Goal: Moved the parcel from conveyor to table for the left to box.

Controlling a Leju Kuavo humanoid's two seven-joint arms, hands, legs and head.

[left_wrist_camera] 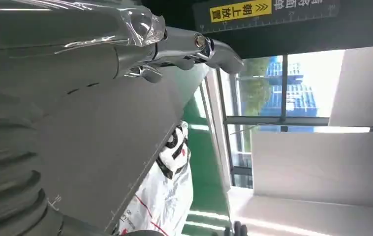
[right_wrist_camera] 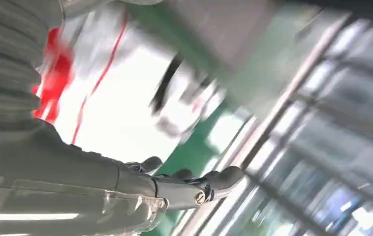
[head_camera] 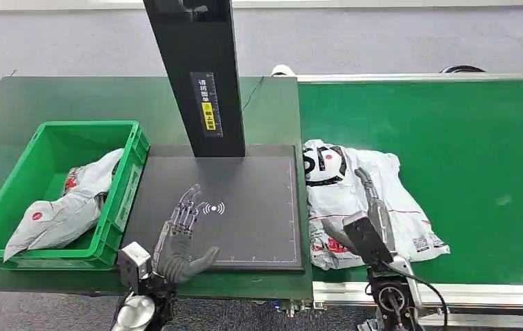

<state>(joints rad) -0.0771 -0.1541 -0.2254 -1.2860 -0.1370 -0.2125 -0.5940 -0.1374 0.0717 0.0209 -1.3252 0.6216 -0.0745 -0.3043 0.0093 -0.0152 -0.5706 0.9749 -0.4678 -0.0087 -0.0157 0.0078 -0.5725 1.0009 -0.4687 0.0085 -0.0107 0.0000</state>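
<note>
right robot hand (head_camera: pixel 371 210) hovers over the near half of the white parcel (head_camera: pixel 362 200) on the green conveyor (head_camera: pixel 479 158), fingers straight and apart, gripping nothing. left robot hand (head_camera: pixel 181 238) (open, empty) waits above the dark surface (head_camera: pixel 259 221) just left; the parcel's long axis runs front-back.

The right wrist view is motion-blurred, smearing the parcel (right_wrist_camera: pixel 125 98), whose print is unreadable there.

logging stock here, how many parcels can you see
2. One white parcel lies on the green conveyor under the right hand. One grey parcel lies in the green crate; more could be hidden beneath it.
</note>
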